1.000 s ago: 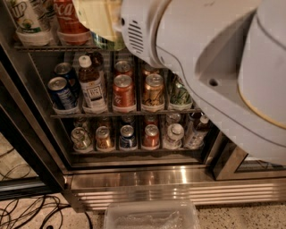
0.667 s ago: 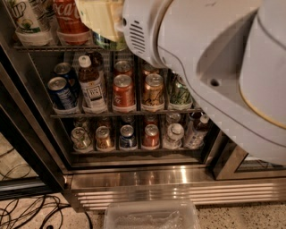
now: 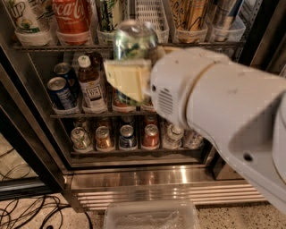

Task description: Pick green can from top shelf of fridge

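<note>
The green can (image 3: 133, 41), dark green with pale speckles and a silver top rim, is held upright in front of the fridge (image 3: 134, 178). My gripper (image 3: 132, 71) is shut on its lower half, and a cream finger (image 3: 127, 79) covers the front of the can. The can's top rises above the front rail of the top shelf (image 3: 42, 46), outside the rack. My large white arm (image 3: 223, 112) fills the right side of the view and hides the racks behind it.
On the top shelf stand a white can with a green logo (image 3: 26, 21), a red Coca-Cola can (image 3: 71, 15) and a white slotted tray (image 3: 149, 12). Lower racks hold a blue can (image 3: 60, 91), a bottle (image 3: 91, 85) and short cans. A clear plastic box (image 3: 152, 216) and cables (image 3: 27, 210) lie on the floor.
The arm has drawn back and down out of the top shelf. The green can, hidden before, now shows in the gripper in front of the shelf rail.
</note>
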You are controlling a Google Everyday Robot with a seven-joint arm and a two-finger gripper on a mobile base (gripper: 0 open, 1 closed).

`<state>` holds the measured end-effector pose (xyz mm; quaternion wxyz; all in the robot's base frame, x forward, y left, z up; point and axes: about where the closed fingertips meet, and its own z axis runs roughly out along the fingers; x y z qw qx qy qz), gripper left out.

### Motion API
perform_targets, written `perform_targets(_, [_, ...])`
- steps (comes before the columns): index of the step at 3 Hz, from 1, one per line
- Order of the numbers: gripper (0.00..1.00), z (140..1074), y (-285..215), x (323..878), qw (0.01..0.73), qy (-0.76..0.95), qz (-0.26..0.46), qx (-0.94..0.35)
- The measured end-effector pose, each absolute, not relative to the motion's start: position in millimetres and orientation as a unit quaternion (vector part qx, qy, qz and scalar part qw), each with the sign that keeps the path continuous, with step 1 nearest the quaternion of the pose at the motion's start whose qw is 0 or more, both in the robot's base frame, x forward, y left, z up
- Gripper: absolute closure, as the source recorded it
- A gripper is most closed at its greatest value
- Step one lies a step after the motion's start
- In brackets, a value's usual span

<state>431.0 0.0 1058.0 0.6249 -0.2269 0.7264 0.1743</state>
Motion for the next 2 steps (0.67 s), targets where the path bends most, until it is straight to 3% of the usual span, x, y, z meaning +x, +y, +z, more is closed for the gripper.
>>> perform_targets(2, [1.00,1034.8,-16.7,406.9,0.590,0.757,0.189,-0.208])
